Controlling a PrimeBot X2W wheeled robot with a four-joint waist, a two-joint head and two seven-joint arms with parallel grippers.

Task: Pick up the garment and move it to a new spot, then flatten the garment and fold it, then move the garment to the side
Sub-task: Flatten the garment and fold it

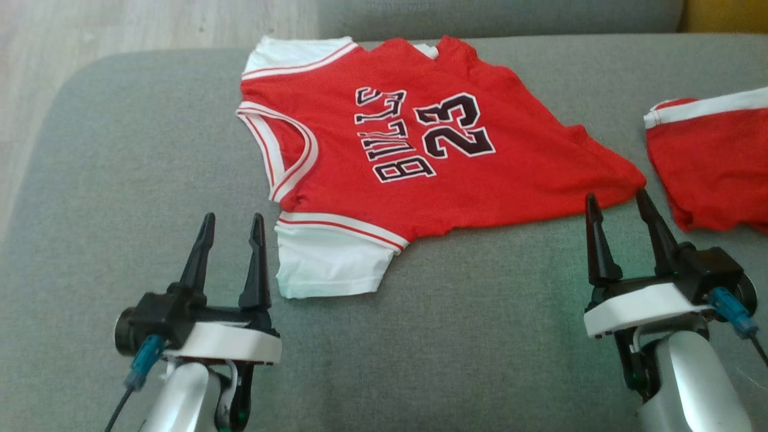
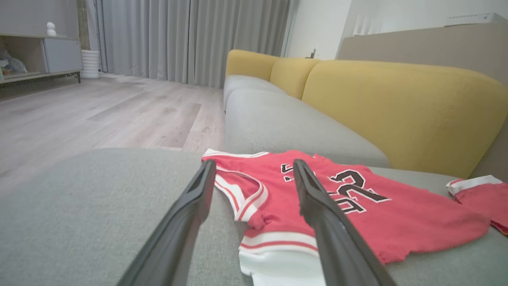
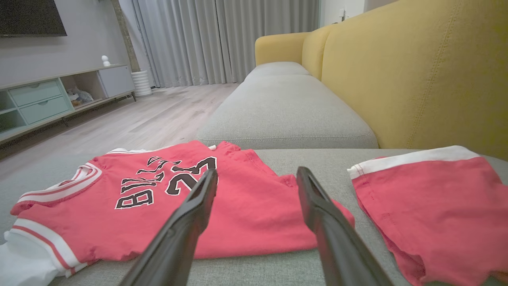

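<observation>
Garment: red fabric basketball jersey [image 1: 420, 156] with white sleeves and black "BULLS 23" lettering, spread out on the seat, neck opening toward the robot's left, hem toward its right.
Surface: grey woven sofa cushion [image 1: 120, 180], with a mustard-yellow padded backrest [image 2: 397, 107] behind it.
Left gripper [image 1: 233, 217]: jaws spread wide with nothing between them; it sits over bare cushion just beside the jersey's near white sleeve, apart from the cloth.
Right gripper [image 1: 617, 195]: jaws also wide apart and gripping nothing; the fingertips stand right at the jersey's near hem corner, and I cannot tell whether one of them touches the fabric.
Neighbour: pair of red fabric shorts [image 1: 714, 162] with a white waistband, lying on the same cushion to the right of the jersey, a strip of grey showing between them.
Background: pale wood-plank floor [image 2: 99, 111] and long grey curtains [image 2: 178, 39] beyond the sofa's end.
</observation>
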